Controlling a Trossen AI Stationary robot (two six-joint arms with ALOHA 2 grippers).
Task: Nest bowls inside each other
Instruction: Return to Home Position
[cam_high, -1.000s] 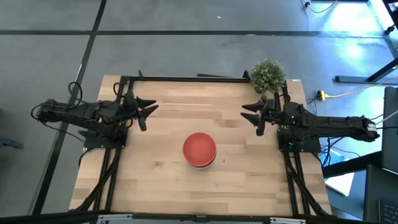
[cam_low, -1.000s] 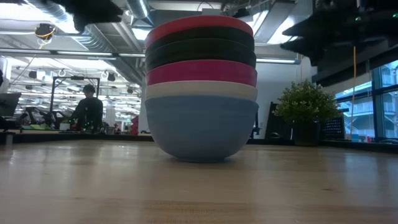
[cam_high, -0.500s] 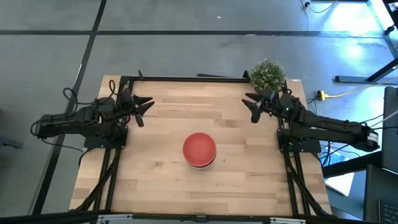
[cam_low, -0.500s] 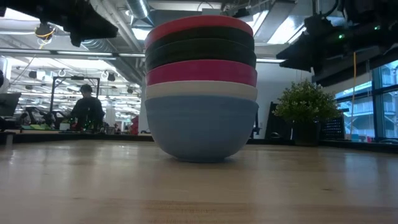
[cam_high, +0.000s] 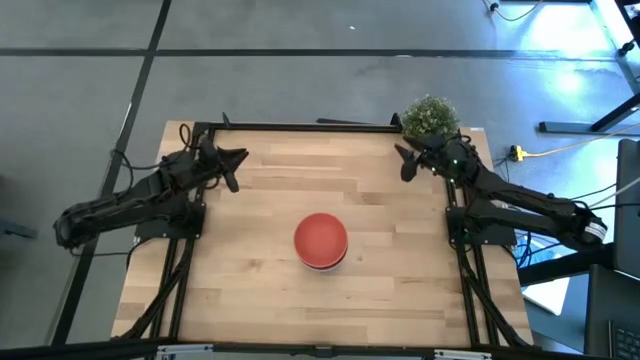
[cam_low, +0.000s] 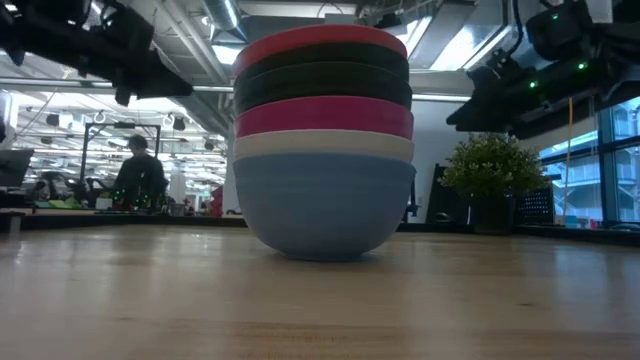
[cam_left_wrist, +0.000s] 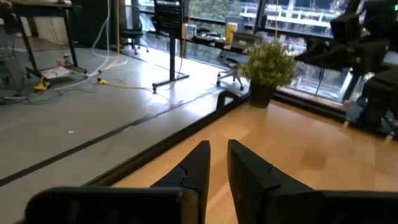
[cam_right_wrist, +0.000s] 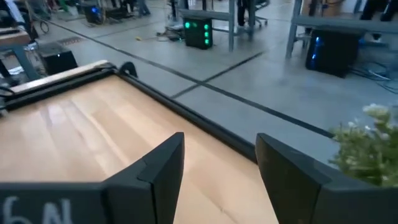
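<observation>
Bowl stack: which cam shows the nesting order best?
The low view: the bowl stack appears side-on, rims layered blue, white, magenta, black, then red on top. The high view shows only the red bowl from above. Neither wrist view shows the stack.

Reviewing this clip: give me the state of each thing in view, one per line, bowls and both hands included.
Bowl stack: nested, upright, mid-table, touched by neither hand.
Red bowl: on top.
Blue bowl: at the bottom, on the table.
Left hand: nearly closed, empty, at the far left edge.
Right hand: open, empty, beside the plant.
Plant: upright, far right corner.
</observation>
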